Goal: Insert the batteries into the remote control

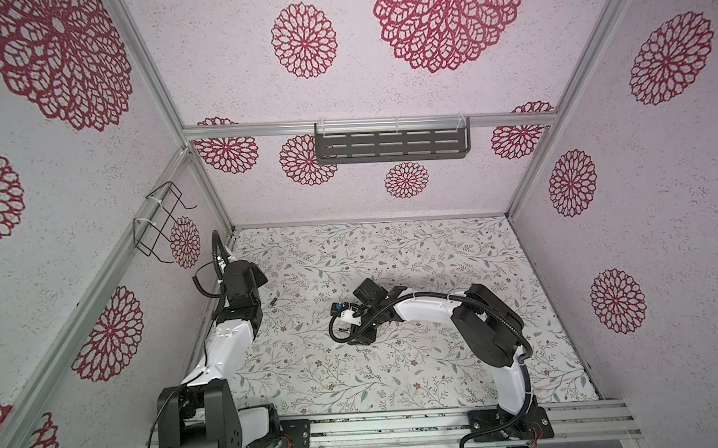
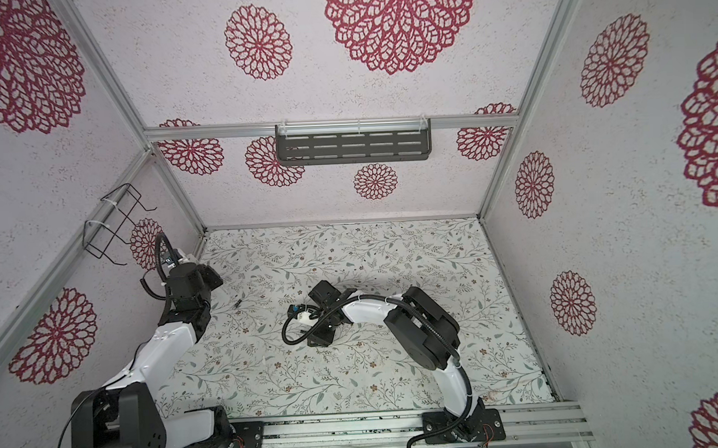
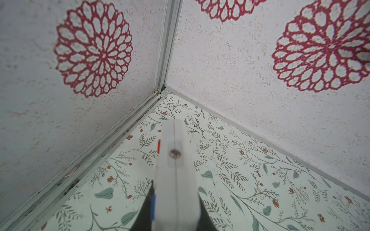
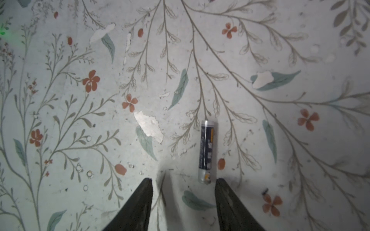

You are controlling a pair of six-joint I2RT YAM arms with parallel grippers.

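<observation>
Right hand (image 4: 183,180): released — battery (image 4: 207,152) just ahead on bench (image 4: 60,124), lengthwise, off-centre.
Left hand (image 3: 176,192): clenched on remote control (image 3: 173,156).

remote control (image 3: 176,180) blurred, cropped — tiny speck, perhaps battery (image 1: 273,301)

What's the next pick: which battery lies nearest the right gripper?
The battery just ahead of the right gripper; the other battery lies near the left arm.

Open mat (image 4: 320,160) on every side of the battery (image 4: 207,150) by the right hand (image 4: 183,180)
</observation>
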